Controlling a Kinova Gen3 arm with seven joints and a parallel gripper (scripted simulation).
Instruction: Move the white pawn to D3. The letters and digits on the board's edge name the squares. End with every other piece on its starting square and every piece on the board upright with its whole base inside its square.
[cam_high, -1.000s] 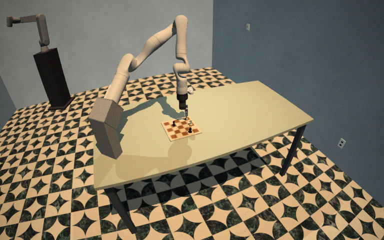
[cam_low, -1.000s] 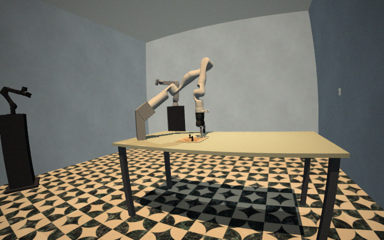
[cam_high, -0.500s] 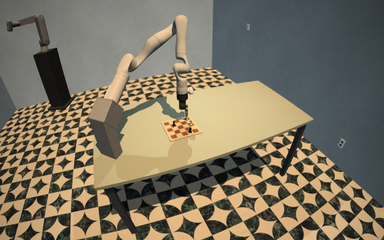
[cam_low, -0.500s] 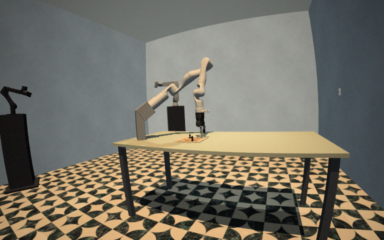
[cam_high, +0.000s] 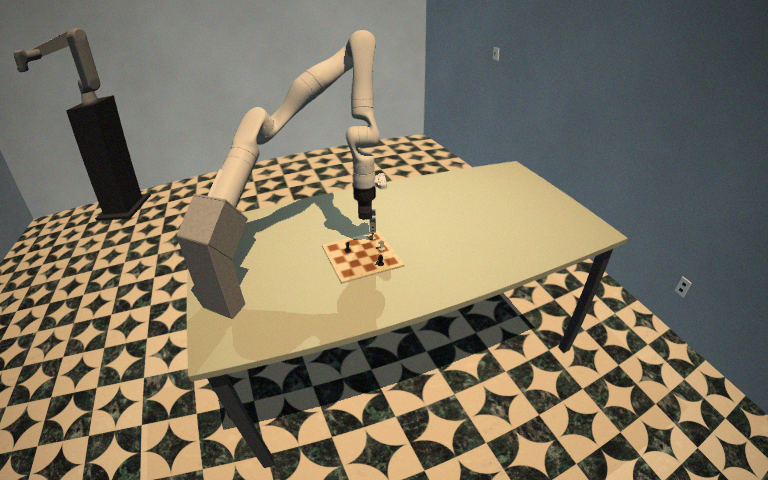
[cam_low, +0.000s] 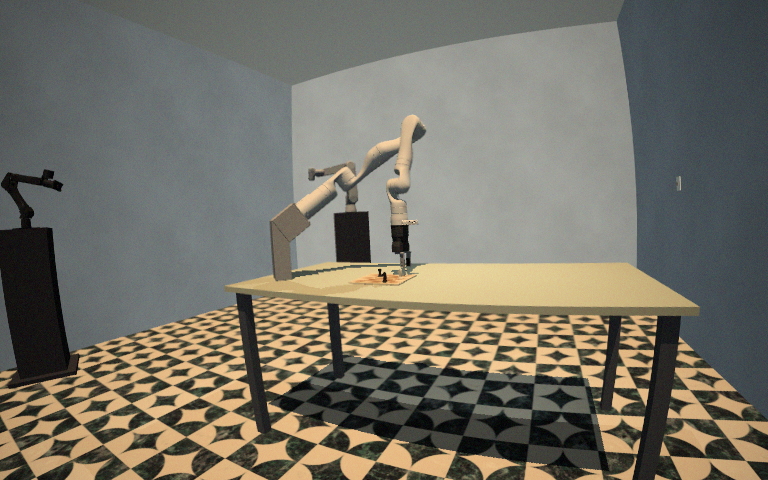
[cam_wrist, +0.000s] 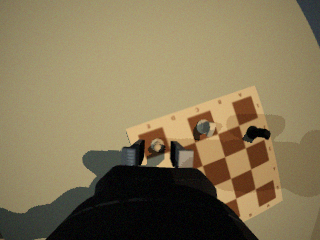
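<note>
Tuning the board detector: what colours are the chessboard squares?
Dark reddish-brown and light tan squares on the chessboard, with a tan border. Clearest in the wrist view.
</note>
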